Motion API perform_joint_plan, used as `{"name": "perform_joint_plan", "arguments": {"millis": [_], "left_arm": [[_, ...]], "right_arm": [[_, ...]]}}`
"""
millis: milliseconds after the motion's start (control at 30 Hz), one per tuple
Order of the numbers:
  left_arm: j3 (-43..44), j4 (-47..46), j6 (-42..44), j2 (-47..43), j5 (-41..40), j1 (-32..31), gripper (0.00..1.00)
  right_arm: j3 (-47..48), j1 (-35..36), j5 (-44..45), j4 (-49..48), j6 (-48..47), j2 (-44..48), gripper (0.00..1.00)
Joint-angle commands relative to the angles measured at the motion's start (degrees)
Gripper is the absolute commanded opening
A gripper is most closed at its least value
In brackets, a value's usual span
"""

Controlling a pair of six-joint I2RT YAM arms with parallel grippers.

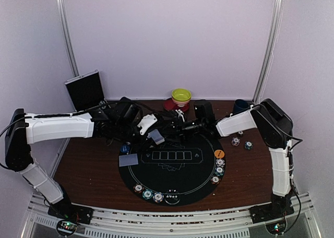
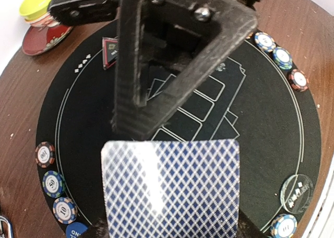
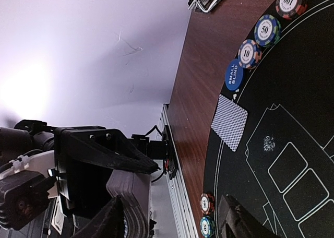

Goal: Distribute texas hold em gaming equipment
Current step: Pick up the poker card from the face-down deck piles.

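Sitting clamped in left pincer (image 1: 154, 135): card deck (image 2: 172, 191), above mat (image 2: 78, 118).

A card (image 3: 228, 122) lies face down at the mat's (image 3: 292, 144) edge, near a blue disc (image 3: 235, 74) (lettered SMALL BLIND) that heads a row of three chips (image 3: 267, 29). The left gripper (image 3: 122, 170) holds a deck (image 3: 130, 201) close to the right gripper's (image 3: 172, 222) spread fingers.

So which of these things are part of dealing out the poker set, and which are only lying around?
For the job:
- held deck of cards
- single card lying face down
- poker chips
- orange button
- blue button

Only lying about:
- yellow-green bowl
- red saucer
- dark blue mug
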State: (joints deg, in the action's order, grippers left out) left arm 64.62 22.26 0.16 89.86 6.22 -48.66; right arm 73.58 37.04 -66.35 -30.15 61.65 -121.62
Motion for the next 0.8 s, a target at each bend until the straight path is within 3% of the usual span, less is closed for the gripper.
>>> {"name": "perform_joint_plan", "arguments": {"millis": [0, 467, 767], "left_arm": [[-0.5, -3.5, 2.1, -1.5, 2.7, -0.8, 0.58], [-0.8, -3.3, 2.6, -1.5, 3.4, -1.3, 0.58], [-0.8, -3.0, 3.2, -1.6, 3.5, -2.2, 0.59]], "right_arm": [[1.7, 1.5, -3.1, 0.7, -0.5, 0.7, 0.62], [2.8, 4.0, -4.1, 1.9, -1.5, 2.0, 0.62], [6.1, 5.4, -3.4, 10.8, -6.9, -0.5, 0.58]]}}
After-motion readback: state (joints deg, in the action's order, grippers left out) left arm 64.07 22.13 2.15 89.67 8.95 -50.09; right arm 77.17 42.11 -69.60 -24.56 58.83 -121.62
